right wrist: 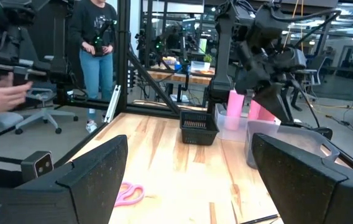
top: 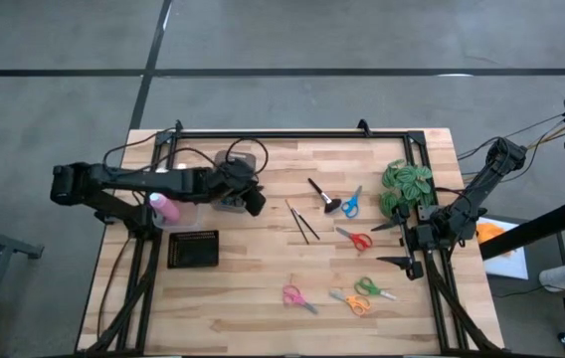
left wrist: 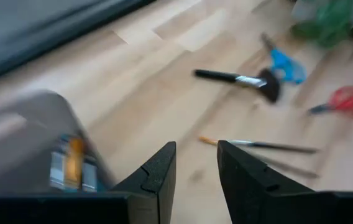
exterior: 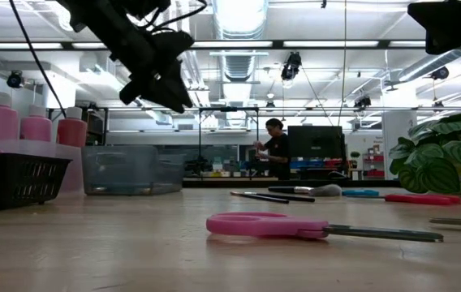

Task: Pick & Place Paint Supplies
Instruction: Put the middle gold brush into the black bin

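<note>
Two thin paintbrushes [top: 302, 221] [left wrist: 263, 146] lie flat on the wooden table near its middle. A stubby black brush [top: 322, 194] [left wrist: 238, 79] lies just beyond them. Pink bottles with white caps [top: 163, 207] [exterior: 32, 126] stand at the left in a clear bin. My left gripper [top: 254, 204] [left wrist: 196, 167] hangs in the air over a clear container [top: 231, 191] [exterior: 129, 170], tilted down toward the brushes; its fingers stand a little apart with nothing between them. My right gripper [top: 392, 245] [right wrist: 189, 174] waits wide open at the right edge.
A black mesh basket [top: 193, 249] [exterior: 11, 178] stands near the bottles. Scissors lie scattered: blue [top: 350, 202], red [top: 355, 239], pink [top: 297, 298] [exterior: 295, 225], orange and green [top: 362, 293]. A green leafy plant [top: 407, 187] stands at the right. A black frame rail [top: 292, 133] runs along the far edge.
</note>
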`<state>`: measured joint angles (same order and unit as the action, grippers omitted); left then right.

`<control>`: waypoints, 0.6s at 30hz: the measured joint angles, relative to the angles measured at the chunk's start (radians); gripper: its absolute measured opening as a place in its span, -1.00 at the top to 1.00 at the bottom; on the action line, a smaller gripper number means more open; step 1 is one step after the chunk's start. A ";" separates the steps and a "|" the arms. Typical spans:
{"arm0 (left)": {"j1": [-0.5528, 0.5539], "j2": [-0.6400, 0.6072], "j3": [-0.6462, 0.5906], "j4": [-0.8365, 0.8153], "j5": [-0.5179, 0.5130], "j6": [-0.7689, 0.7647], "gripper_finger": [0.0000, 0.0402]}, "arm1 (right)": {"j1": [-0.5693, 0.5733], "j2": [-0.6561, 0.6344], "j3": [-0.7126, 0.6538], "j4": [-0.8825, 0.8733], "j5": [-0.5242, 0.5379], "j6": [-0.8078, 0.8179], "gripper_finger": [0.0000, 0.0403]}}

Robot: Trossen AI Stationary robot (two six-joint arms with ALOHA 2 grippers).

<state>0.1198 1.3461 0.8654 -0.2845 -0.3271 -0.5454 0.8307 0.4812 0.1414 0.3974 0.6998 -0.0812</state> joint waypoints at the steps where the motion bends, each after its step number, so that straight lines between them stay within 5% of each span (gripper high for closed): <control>1: -0.009 0.003 0.000 0.013 0.008 -0.063 0.41 | 0.000 0.000 0.000 0.000 0.000 0.000 -0.69; 9: -0.106 0.096 0.050 0.019 -0.075 -0.264 0.41 | 0.000 0.000 0.000 0.000 0.000 0.000 -0.69; 18: -0.155 0.364 0.315 -0.196 -0.080 -0.432 0.41 | 0.000 0.000 0.000 -0.001 0.000 0.000 -0.69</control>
<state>-0.0356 1.7102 1.1803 -0.4804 -0.4075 -0.9777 0.8310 0.4812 0.1414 0.3968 0.6998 -0.0814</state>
